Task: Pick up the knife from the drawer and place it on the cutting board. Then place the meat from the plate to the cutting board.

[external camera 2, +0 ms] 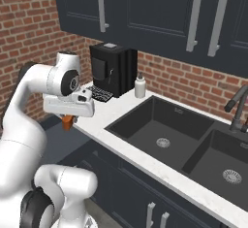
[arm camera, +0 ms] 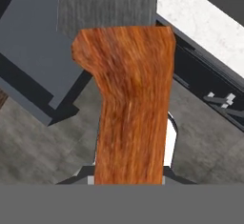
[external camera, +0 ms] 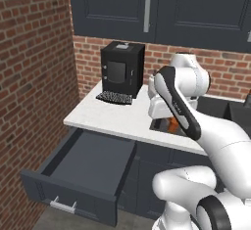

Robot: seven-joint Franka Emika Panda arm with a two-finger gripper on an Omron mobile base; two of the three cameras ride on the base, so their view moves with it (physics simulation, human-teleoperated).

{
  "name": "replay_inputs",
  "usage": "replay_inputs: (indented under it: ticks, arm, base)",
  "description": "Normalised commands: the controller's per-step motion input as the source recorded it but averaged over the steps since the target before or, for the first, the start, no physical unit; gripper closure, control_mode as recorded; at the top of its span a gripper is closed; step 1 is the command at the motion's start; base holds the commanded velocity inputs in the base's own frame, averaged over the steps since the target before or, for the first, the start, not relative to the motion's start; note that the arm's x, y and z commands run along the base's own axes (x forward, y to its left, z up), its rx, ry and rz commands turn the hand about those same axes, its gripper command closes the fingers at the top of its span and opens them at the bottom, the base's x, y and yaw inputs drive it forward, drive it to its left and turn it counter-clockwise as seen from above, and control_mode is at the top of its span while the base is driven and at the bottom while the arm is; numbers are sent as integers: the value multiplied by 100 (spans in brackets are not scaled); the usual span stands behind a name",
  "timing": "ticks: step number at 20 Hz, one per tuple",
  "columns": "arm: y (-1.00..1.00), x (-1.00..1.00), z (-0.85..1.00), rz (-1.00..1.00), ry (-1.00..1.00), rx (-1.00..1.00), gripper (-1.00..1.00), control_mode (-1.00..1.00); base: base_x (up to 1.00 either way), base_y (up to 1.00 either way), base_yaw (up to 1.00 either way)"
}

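Note:
My gripper [external camera: 169,123] is shut on the knife [arm camera: 133,99], above the counter's front edge and to the right of the open drawer [external camera: 83,168]. In the hand view the knife's chunky orange handle rises between my fingertips, and its grey blade [arm camera: 107,6] points away at the top. From the right base view a bit of orange handle [external camera 2: 68,121] pokes out below the hand [external camera 2: 69,106]. The dark slate-grey drawer stands pulled out, its inside bare, with a silver bar handle [external camera: 62,205] on its front. The cutting board, the meat and the plate are out of view.
A black coffee machine [external camera: 122,70] stands at the back of the white counter [external camera: 110,116]. A brick wall [external camera: 29,87] closes the left side. To the right are a soap dispenser [external camera 2: 140,86], a dark double sink [external camera 2: 164,130] and a faucet [external camera 2: 238,106]. Dark cabinets [external camera 2: 145,13] hang overhead.

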Motion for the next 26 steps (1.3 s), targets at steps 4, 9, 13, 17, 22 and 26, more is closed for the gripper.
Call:
replay_inputs:
  ticks: [4, 9, 13, 17, 22, 26]
  arm:
    - [0, 0, 0, 0, 0, 0, 100, 100]
    - [0, 0, 0, 0, 0, 0, 100, 100]
    - [0, 0, 0, 0, 0, 0, 100, 100]
    - [0, 0, 0, 0, 0, 0, 100, 100]
    - [0, 0, 0, 0, 0, 0, 100, 100]
    - [0, 0, 0, 0, 0, 0, 100, 100]
  base:
    - [-51, 0, -18]
    - [-70, 0, -28]
    - [-67, -1, -35]
    - [-47, -15, -38]
    - [-34, -37, -35]
    - [-2, -71, -23]
